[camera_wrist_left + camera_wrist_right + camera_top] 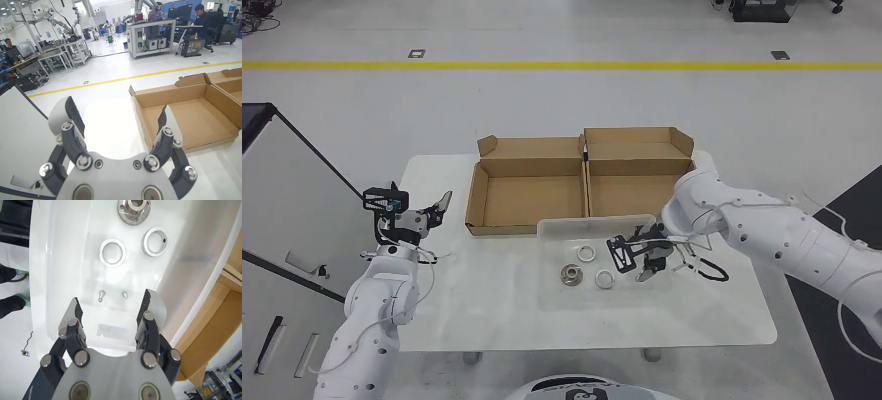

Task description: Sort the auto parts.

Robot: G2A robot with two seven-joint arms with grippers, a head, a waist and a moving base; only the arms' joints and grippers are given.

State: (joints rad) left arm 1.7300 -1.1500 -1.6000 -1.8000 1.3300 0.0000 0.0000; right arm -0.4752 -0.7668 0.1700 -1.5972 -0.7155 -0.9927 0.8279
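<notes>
The right gripper (111, 298) hangs over the tray (62, 272), its fingers spread wide with nothing between them. All the auto parts lie on the tray's floor. A long bolt (100, 295) and a short bolt (124, 294) sit side by side at the end of the tray nearest the fingertips. A plain ring (112, 253) and a drilled ring (156, 244) lie mid-tray, and a flanged hub (134, 211) lies at the far end. Two cardboard boxes (527, 195) stand right against the tray's long side, both bare inside. The left gripper (117, 104) is well apart from the tray, over the worktop (492, 300), released and empty.

The step in hand looks like picking a bolt. It would go best with the fingers centred on one bolt only (the two lie close, so a wide approach could nudge the neighbour). The pads should come down nearly to the tray floor, straddling the shank crosswise. A slow close matters, since a round shank could roll or squirt out.
</notes>
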